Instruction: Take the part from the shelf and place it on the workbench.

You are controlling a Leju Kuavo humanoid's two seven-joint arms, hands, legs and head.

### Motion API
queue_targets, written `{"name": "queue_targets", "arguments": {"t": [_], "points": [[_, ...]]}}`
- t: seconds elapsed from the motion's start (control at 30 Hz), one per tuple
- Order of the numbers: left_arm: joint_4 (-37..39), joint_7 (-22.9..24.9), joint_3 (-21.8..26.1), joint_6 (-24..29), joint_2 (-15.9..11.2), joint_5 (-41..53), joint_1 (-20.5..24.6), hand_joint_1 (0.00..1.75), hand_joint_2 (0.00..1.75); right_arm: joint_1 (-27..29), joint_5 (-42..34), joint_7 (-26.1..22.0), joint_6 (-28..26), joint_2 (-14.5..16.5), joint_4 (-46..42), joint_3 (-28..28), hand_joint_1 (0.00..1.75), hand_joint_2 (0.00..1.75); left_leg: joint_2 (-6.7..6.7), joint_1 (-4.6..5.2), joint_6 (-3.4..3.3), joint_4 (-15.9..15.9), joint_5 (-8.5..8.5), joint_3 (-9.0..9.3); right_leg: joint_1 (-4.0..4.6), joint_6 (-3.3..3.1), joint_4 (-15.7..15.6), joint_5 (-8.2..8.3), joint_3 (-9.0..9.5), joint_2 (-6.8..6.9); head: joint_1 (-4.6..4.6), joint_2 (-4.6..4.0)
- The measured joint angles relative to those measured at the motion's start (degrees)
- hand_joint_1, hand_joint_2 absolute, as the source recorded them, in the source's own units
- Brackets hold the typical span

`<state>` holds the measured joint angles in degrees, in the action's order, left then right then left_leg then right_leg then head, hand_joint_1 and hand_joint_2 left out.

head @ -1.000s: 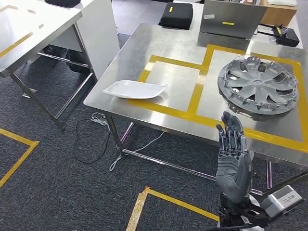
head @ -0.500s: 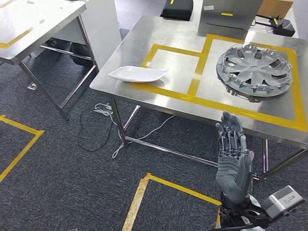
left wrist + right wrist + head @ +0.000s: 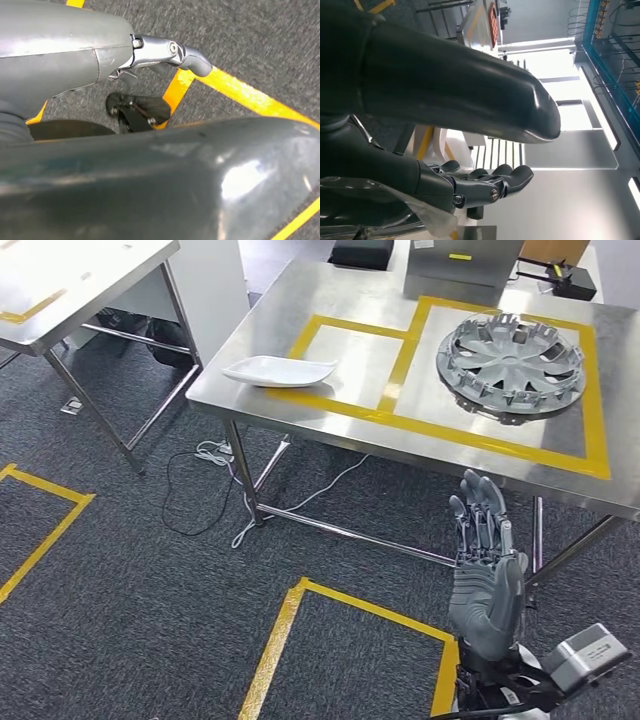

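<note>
The right robot hand (image 3: 483, 570) is raised near the front edge of the counter (image 3: 355, 430), fingers straight and slightly apart, holding nothing. The grey wheel-cover part (image 3: 511, 362) lies on the counter's far right, well apart from it.

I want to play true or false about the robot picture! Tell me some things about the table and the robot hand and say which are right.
1. The grey wheel cover lies on the steel table. True.
2. The white tray is on the floor. False: it sits on the table, on the yellow tape.
3. The right robot hand holds the wheel cover. False: it holds nothing, fingers apart, in front of the table's edge.
4. Cables lie on the carpet under the table. True.
5. The tray touches the wheel cover. False: they lie well apart, in separate taped squares.
</note>
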<state>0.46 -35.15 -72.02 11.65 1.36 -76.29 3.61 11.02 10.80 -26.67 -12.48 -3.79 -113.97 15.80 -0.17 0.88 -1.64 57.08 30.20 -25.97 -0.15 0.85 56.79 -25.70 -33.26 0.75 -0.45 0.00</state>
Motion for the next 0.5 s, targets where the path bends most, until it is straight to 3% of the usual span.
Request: {"name": "queue_targets", "arguments": {"t": [0.07,0.1,0.17,0.23,0.27,0.3,0.33,0.4,0.47,0.5], "points": [[0.0,0.0,0.02,0.0,0.09,0.01,0.0,0.0,0.0,0.0,0.01,0.01,0.0,-0.01,0.01,0.0,0.0,0.0,0.07,0.16,-0.33,-1.83,-0.24,0.13,-0.25,0.72,0.03,0.73,-0.75,0.05,-0.04,-0.01],[0.0,0.01,0.03,0.0,0.14,0.01,0.0,0.0,0.0,0.01,-0.01,0.02,-0.01,-0.01,0.01,0.0,0.0,0.0,0.17,0.1,-0.62,-2.25,-0.78,-0.19,-0.32,1.01,0.41,0.13,-1.29,-0.06,-0.05,-0.01],[0.01,0.02,0.06,0.01,0.21,-0.12,0.01,0.0,0.0,0.04,0.0,0.04,-0.03,-0.01,0.01,0.02,0.0,0.0,0.42,-0.17,-1.34,-2.81,-1.95,-1.37,-0.38,1.4,4.2,-4.06,-3.02,-0.41,0.14,-0.01],[0.01,0.01,0.09,0.0,0.21,-0.38,0.03,0.0,0.0,0.06,0.02,0.08,-0.09,-0.01,0.01,0.05,0.0,0.0,0.55,-0.12,-1.66,-2.17,-3.04,-3.32,-0.46,1.71,11.35,-9.06,-4.88,-0.59,0.41,0.0],[0.01,0.01,0.09,-0.01,0.25,-0.5,0.03,0.0,0.0,0.08,0.03,0.1,-0.14,-0.01,0.02,0.05,0.0,0.0,0.61,-0.12,-1.61,-1.8,-3.55,-4.35,-0.49,1.87,14.44,-9.96,-5.28,-0.59,0.5,0.0],[0.01,0.01,0.09,-0.02,0.29,-0.51,0.03,0.0,0.0,0.08,0.05,0.12,-0.19,-0.01,0.02,0.06,0.0,0.0,0.68,-0.13,-1.54,-1.4,-4.05,-5.41,-0.52,2.03,16.15,-9.51,-5.07,-0.59,0.55,0.0],[0.01,0.02,0.09,-0.03,0.32,-0.51,0.03,0.0,0.0,0.08,0.08,0.14,-0.24,-0.01,0.03,0.06,0.0,0.0,0.73,-0.17,-1.4,-0.96,-4.56,-6.54,-0.57,2.16,16.07,-7.91,-3.99,-0.58,0.61,-0.01],[0.01,0.01,0.09,-0.04,0.4,-0.51,0.03,0.0,0.0,0.02,0.12,0.18,-0.27,-0.01,0.02,0.05,0.0,0.0,0.76,-0.23,-0.94,0.11,-5.5,-8.69,-0.75,2.39,10.56,-5.11,0.74,-0.56,0.63,0.0],[0.02,0.01,0.09,-0.04,0.43,-0.51,0.0,0.0,0.0,-0.05,0.2,0.21,-0.28,-0.01,0.01,0.05,0.0,0.0,0.72,-0.1,-0.35,1.2,-6.3,-10.18,-0.74,2.16,2.75,-5.93,6.22,-0.64,0.64,0.0],[0.02,0.01,0.09,-0.04,0.41,-0.51,-0.01,0.0,0.0,-0.05,0.37,0.23,-0.3,-0.01,0.01,0.06,0.0,0.0,0.7,-0.01,-0.09,1.53,-6.7,-10.53,-0.66,1.89,0.48,-6.84,7.49,-0.7,0.68,0.0]]}}
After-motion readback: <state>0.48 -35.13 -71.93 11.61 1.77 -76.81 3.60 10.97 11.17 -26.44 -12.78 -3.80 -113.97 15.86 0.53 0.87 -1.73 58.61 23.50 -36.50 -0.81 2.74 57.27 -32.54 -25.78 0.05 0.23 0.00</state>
